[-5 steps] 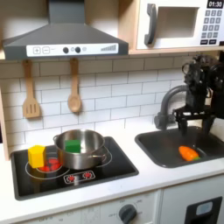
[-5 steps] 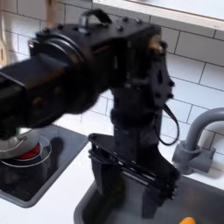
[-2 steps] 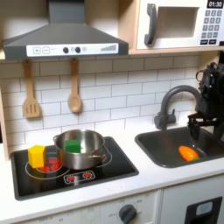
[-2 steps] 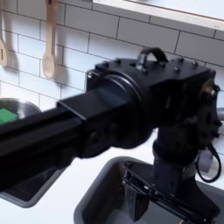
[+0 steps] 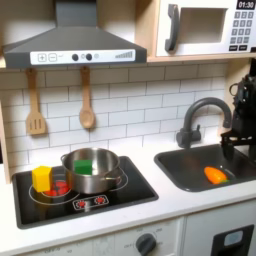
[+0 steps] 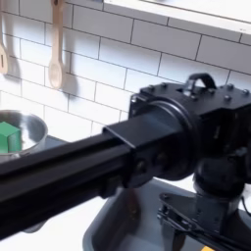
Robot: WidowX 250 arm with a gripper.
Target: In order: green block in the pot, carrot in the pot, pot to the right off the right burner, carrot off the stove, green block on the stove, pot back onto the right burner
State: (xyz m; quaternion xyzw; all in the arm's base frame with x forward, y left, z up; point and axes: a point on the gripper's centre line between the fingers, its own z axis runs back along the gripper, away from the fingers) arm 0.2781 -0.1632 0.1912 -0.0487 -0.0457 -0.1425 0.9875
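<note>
Even, soft indoor light fills both exterior views, casting faint shadows under the range hood (image 5: 72, 45). Below it, glare streaks the pot (image 5: 93, 170) and the stove (image 5: 140, 185). My arm (image 6: 118, 176) looms large and blurred.

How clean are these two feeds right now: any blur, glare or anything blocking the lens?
First exterior view: evenly lit and fairly sharp; the pot shows bright reflections, the green block inside reads clearly, the carrot in the sink is slightly soft. Second exterior view: the arm sits close to the lens, large and blurred, blocking much of the counter; the pot's rim glints at the second exterior view's left.
</note>
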